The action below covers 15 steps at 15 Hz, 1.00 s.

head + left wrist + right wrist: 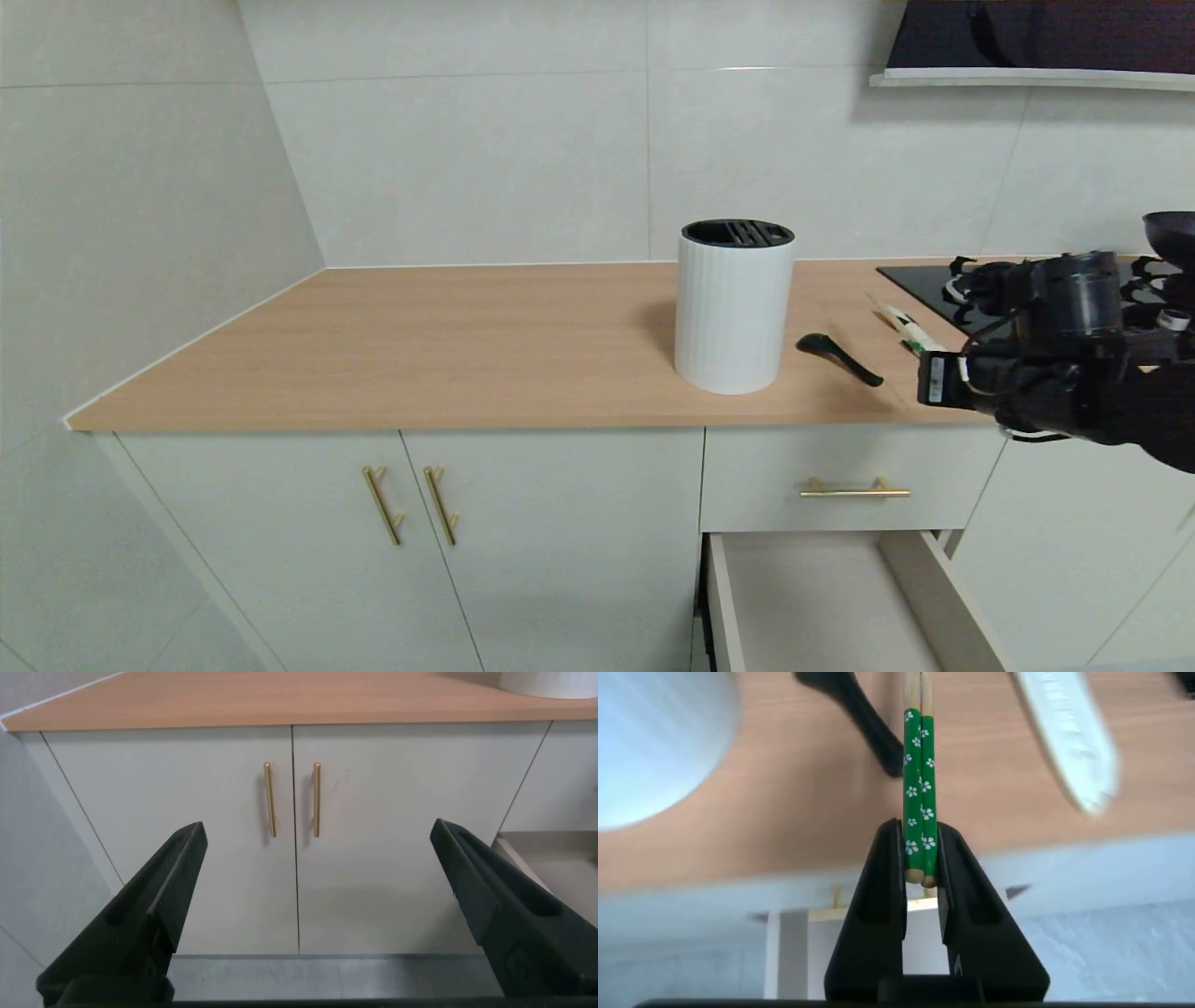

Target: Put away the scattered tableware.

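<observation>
My right gripper point(921, 854) is shut on a pair of green chopsticks with white flowers point(920, 793), held by their ends just above the counter's front edge. Beyond them lie a black spoon point(859, 714) and a white blade-like utensil point(1064, 733). In the head view the black spoon point(837, 357) lies right of a white ribbed holder with a black slotted top point(734, 308), and the right gripper point(938, 378) hangs at the counter's right front. My left gripper point(318, 835) is open, low down and facing the cabinet doors.
A wooden counter point(420, 345) runs between tiled walls. A black hob point(934, 285) sits at its right end. Below the counter, a drawer point(812, 607) stands pulled out under a closed one with a gold handle point(854, 489). Two cabinet doors carry gold handles point(271, 798).
</observation>
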Motion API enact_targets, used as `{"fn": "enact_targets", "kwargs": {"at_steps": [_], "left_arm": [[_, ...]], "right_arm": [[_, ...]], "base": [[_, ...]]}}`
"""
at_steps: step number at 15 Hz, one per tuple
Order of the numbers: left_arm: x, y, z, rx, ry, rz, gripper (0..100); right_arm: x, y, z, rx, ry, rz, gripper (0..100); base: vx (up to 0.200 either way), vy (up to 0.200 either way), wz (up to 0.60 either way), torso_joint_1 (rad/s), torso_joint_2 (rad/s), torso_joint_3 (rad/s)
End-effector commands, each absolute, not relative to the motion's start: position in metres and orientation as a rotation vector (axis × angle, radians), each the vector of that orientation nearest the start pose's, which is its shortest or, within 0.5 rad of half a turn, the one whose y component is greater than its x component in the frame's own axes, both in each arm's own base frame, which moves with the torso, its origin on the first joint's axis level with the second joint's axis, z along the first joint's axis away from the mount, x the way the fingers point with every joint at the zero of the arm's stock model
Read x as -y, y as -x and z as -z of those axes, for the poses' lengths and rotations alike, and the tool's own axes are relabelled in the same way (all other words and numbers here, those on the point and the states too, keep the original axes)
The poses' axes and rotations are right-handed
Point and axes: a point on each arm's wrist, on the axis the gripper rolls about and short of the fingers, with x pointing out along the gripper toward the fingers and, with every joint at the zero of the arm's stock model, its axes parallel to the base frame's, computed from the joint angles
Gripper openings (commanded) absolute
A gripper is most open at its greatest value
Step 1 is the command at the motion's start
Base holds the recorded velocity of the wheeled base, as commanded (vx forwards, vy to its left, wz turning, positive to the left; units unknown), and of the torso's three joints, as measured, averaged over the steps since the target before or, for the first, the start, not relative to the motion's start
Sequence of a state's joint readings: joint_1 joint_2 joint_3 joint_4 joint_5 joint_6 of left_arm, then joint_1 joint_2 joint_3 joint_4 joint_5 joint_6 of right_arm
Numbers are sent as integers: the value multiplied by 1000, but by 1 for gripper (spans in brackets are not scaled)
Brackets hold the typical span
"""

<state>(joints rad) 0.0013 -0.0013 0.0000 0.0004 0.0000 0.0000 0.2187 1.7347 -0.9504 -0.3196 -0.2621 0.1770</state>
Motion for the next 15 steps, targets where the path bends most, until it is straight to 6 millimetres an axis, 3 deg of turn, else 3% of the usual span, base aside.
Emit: {"fn": "enact_targets", "kwargs": {"at_steps": [1, 4, 7, 12, 15], "left_arm": [[0, 23, -75, -2, 0, -2, 100], [0, 23, -75, 0, 0, -2, 100], [0, 23, -75, -2, 0, -2, 100], [0, 23, -75, -2, 0, -2, 100], [0, 23, -75, -2, 0, -2, 100]], "right_arm": [[-61, -238, -218, -395, -75, -9, 0], [-58, -193, -231, -523, -89, -227, 0], [-56, -171, -238, -663, -94, -397, 0], [-63, -170, -210, -804, 13, -544, 0], [-67, -179, -199, -860, 23, -547, 0]], "base": [[0, 0, 0, 0, 0, 0], [0, 0, 0, 0, 0, 0], [0, 0, 0, 0, 0, 0], [0, 0, 0, 0, 0, 0], [0, 0, 0, 0, 0, 0]]}}
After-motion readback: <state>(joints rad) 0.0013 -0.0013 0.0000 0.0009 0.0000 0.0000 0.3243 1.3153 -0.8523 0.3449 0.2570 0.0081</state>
